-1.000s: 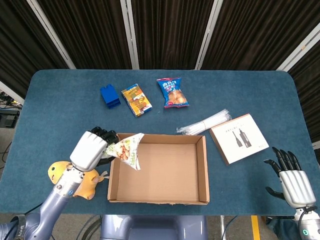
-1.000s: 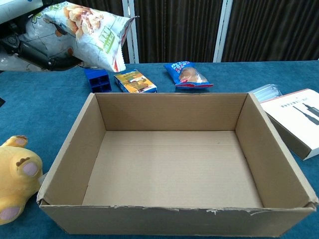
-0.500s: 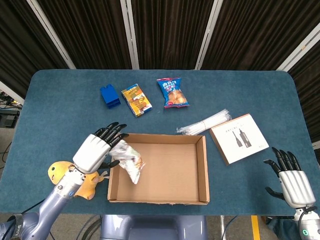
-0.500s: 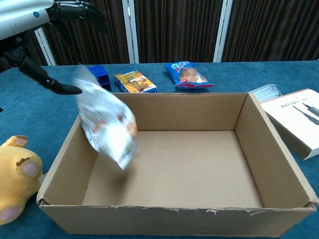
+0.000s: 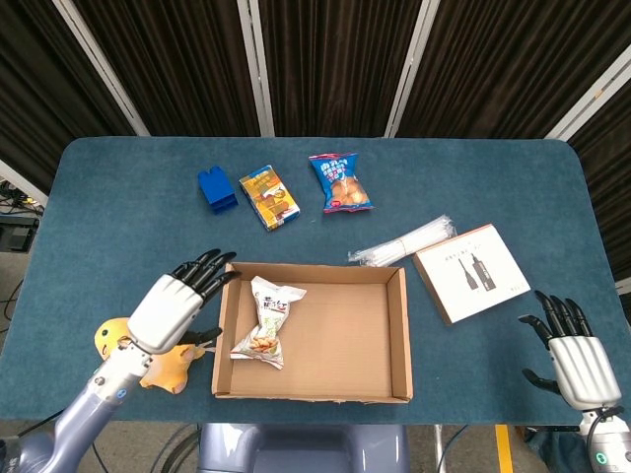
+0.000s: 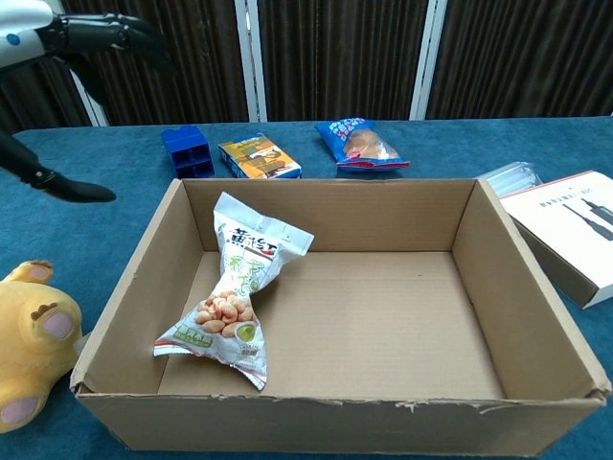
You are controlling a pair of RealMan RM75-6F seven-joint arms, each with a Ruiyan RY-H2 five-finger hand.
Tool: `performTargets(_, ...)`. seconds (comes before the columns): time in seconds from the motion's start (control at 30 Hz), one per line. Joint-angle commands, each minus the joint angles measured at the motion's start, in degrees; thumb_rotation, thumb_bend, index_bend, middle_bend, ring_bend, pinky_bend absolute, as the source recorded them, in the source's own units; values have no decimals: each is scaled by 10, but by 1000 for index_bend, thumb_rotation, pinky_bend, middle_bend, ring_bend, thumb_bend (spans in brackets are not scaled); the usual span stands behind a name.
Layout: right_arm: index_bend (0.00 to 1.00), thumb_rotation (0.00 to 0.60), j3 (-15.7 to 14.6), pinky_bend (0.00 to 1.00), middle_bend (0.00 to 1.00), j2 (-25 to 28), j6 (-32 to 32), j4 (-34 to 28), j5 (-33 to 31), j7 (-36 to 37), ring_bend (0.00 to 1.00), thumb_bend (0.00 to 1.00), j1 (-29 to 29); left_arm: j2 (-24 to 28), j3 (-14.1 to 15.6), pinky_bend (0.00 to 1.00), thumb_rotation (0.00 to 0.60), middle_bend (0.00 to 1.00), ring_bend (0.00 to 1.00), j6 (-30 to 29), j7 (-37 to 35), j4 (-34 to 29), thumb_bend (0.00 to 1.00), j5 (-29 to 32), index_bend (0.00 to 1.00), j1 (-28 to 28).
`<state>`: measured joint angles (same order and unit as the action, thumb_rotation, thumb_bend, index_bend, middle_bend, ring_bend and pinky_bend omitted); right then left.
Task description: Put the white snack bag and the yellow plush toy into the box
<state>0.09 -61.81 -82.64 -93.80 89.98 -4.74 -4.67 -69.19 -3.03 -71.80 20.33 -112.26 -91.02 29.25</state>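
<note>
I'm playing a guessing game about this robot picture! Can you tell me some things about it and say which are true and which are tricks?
1. The white snack bag lies inside the box. True.
2. The left hand is holding the snack bag. False: it holds nothing, its fingers spread apart beside the box.
3. The yellow plush toy is in the box. False: it lies on the table, outside the box's left side.
4. The right hand is empty. True.
5. The blue snack bag is in the box too. False: it lies on the table beyond the box.
</note>
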Motion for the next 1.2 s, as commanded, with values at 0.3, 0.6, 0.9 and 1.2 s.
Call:
performTargets(0.3,270,600,-1,0,17,-2,0,-2,3,-7,0,0,-1,67,70,318,600,81,93,-7,23,-1,9,-16,184,-55)
performTargets(0.6,270,600,-1,0,17,-2,-2,-2,3,-5,0,0,0,43,88,317,600,70,92,18,21,56,11,42,178,-80)
performTargets(0.9,270,600,-1,0,16,-1,-2,-3,4,-4,0,0,0,-6,108,312,600,52,88,76,7,99,13,51,144,-75)
performTargets(1.2,270,600,-1,0,16,0,-5,-3,5,2,0,0,1,-21,110,309,600,38,74,99,9,107,14,63,135,-72)
